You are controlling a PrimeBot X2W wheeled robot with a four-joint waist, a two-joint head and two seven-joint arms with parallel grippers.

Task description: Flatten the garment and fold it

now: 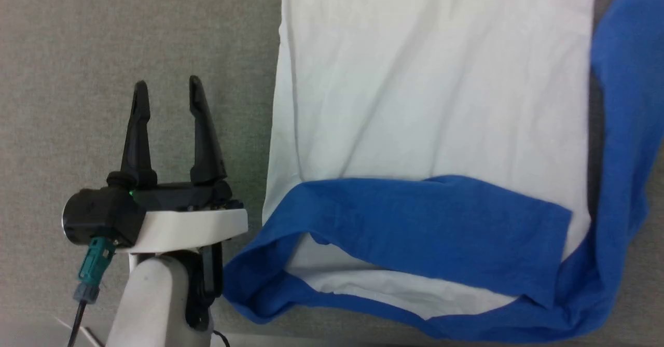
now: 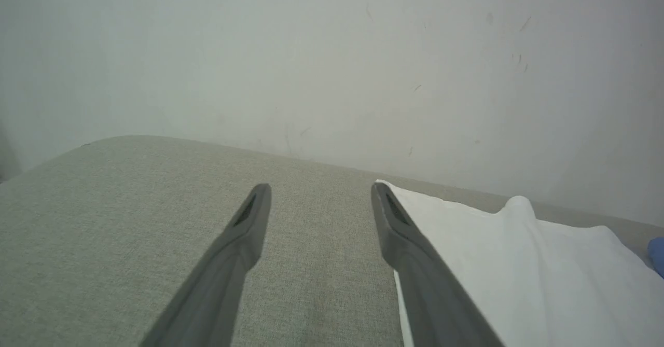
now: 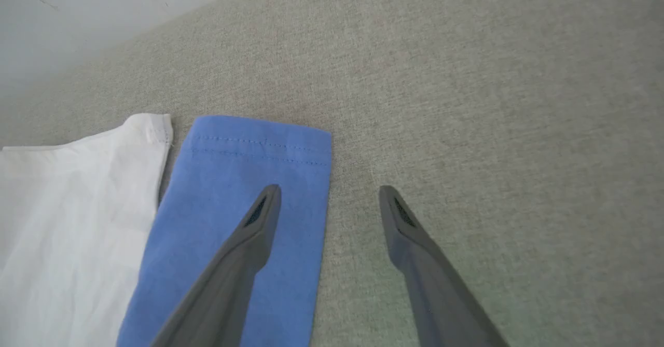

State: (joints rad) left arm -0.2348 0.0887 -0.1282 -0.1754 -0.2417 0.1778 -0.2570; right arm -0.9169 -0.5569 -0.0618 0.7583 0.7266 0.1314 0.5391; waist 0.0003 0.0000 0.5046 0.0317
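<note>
Item, head view, 8 o'clock: left gripper (image 1: 168, 83), two long dark fingers on a pale forearm, jaws spread wide and empty, poised over the grey woven tabletop (image 1: 104, 25), just beside the garment's left edge and not touching it; its own wrist view has the left gripper (image 2: 321, 189) facing a pale wall (image 2: 332, 51). Item, centre to 3 o'clock: garment (image 1: 436, 77), soft white cotton shirt body, lying flat with light creases. At 5 o'clock one blue sleeve (image 1: 425, 222) lies folded across the body. At 3 o'clock the second blue sleeve (image 1: 622, 129) runs alongside the body's right edge, unfolded. Item, right wrist view: right gripper (image 3: 330, 190), jaws wide, empty, hanging over that sleeve's stitched cuff (image 3: 259, 144). Judged step: flattening done, sleeve folds half complete. Next move likely calls for pinching the free sleeve near the cuff and laying it across the body without dragging it.
</note>
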